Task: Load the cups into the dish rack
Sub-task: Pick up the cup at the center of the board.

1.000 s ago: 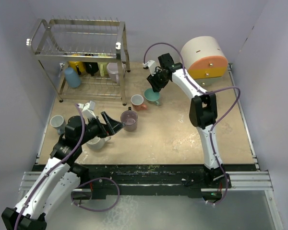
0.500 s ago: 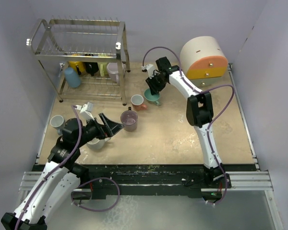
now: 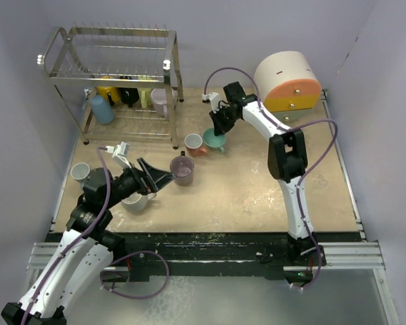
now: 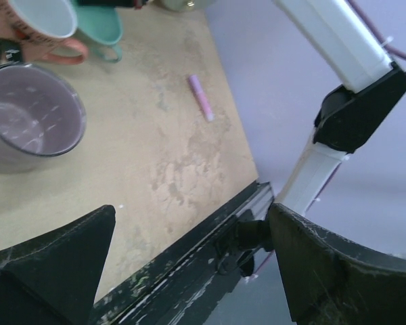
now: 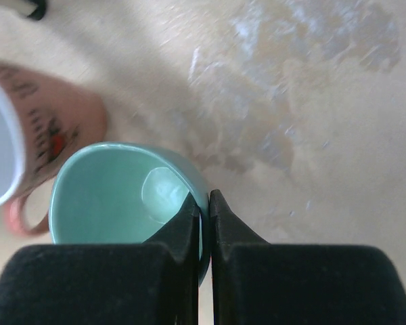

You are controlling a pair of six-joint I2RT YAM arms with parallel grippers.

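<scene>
The right gripper (image 5: 204, 203) has its jaws nipped on the rim of the teal mug (image 5: 115, 193), one inside and one outside. Whether the mug is clear of the worktop (image 4: 169, 162) cannot be told. Just beside these jaws, the salmon mug (image 5: 68, 122) is cut off by the frame edge. The left gripper (image 4: 191, 215) has its jaws spread wide around nothing. The purple mug (image 4: 30, 115) stands just ahead of them. The dish rack (image 3: 108, 64) stands to the left of the right jaws, its lower-tier mugs half hidden by wire.
</scene>
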